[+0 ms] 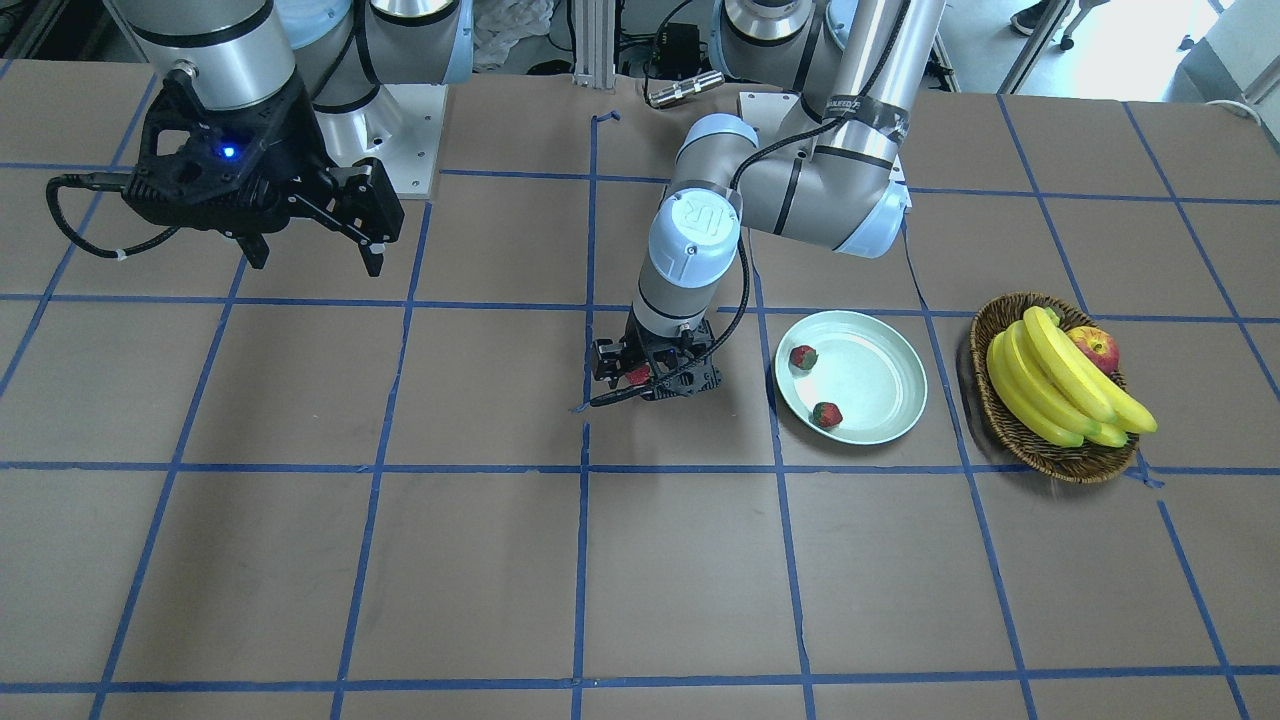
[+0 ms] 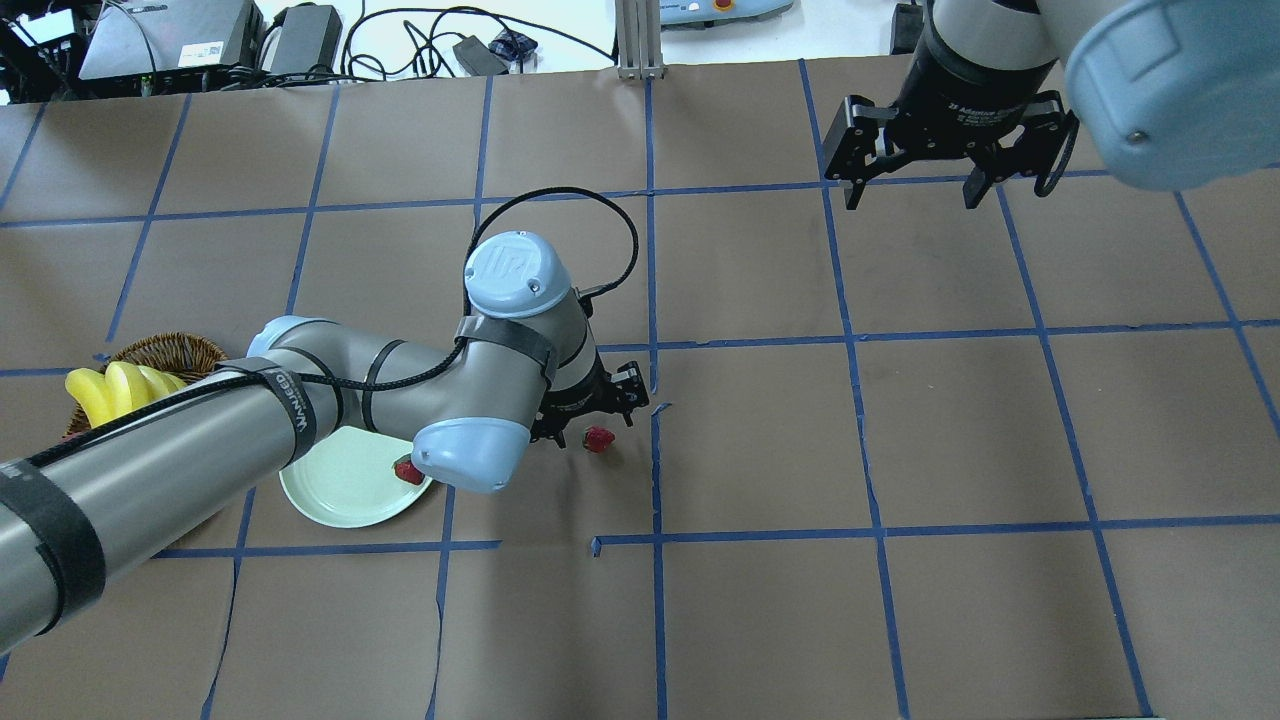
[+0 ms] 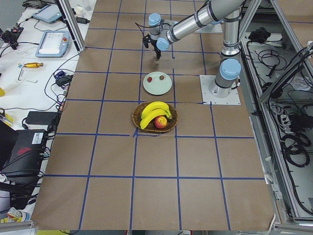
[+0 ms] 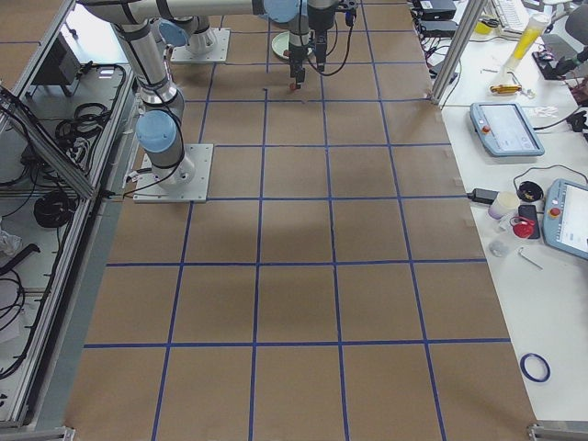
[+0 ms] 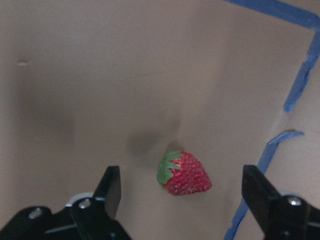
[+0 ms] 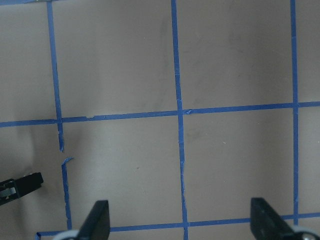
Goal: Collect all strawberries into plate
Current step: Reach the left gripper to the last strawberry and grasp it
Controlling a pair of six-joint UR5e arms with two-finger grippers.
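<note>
The pale green plate [image 1: 880, 345] holds two strawberries [image 1: 803, 357] [image 1: 826, 414]. In the overhead view the plate [image 2: 340, 490] shows one berry [image 2: 408, 470]; my arm hides the other. A third strawberry [image 1: 638, 375] [image 2: 598, 439] lies on the brown table to the plate's right as I face it. My left gripper [image 1: 650, 378] [image 5: 182, 189] is low over it, open, with a finger on each side of the berry [image 5: 184, 174] and not touching it. My right gripper [image 1: 315, 258] [image 2: 913, 200] [image 6: 180, 215] is open and empty, raised over the table's right half.
A brown wicker basket [image 1: 1000, 420] [image 2: 165, 350] with bananas [image 1: 1060, 380] and a red-yellow apple [image 1: 1095, 348] stands beyond the plate on my left. Blue tape lines grid the table. My left forearm [image 2: 200, 440] spans over the plate.
</note>
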